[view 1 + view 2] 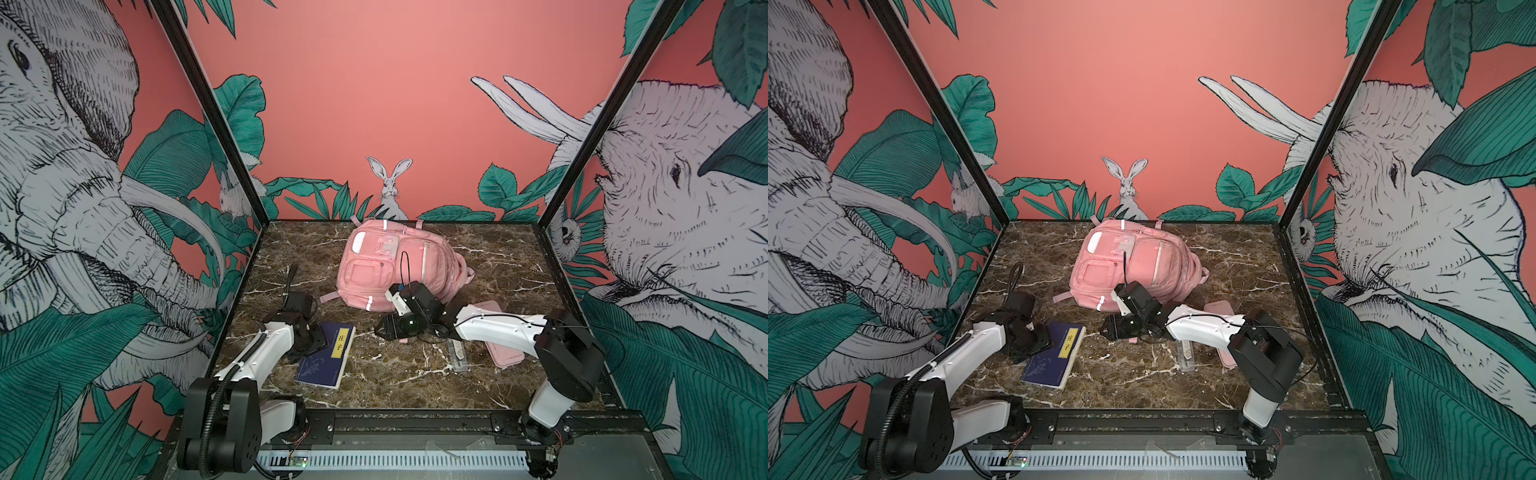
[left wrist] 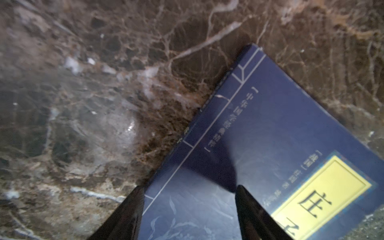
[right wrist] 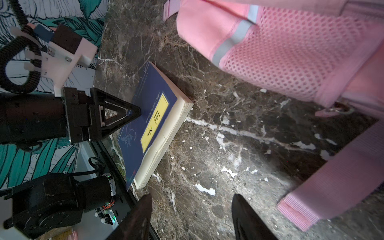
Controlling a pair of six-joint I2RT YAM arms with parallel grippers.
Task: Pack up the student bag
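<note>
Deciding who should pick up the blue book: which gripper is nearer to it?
Left. The left gripper stands open over one edge of the blue book; the right gripper is apart from it, open, beside the student bag.

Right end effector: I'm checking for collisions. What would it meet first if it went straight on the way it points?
Probably the bare table, in the gap between the book and the bag. Depth is hard to judge.
</note>
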